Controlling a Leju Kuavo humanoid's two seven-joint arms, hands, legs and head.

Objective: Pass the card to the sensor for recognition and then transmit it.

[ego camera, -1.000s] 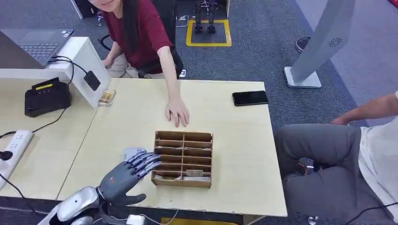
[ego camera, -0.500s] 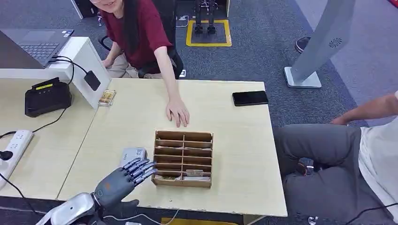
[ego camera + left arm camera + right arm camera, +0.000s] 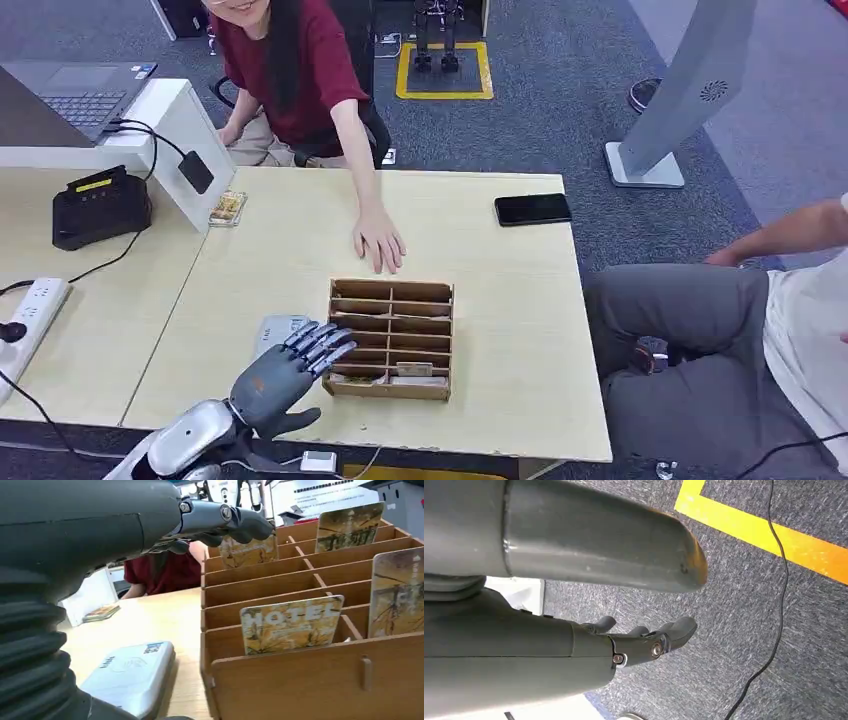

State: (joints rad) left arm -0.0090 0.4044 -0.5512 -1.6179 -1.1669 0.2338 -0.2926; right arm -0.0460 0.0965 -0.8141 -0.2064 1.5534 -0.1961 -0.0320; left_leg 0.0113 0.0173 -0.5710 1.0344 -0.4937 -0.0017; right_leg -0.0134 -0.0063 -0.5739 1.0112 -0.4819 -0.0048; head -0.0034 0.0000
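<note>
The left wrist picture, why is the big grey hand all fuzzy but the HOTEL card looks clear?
In the left wrist view the left hand sits right against the lens, so it blurs; the HOTEL card in the wooden rack stands farther off, in focus. The head view is evenly lit.

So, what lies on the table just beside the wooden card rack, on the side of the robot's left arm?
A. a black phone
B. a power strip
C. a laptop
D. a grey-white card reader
D: the card reader lies flat beside the wooden card rack, under the fingertips of the left robot hand.
</note>
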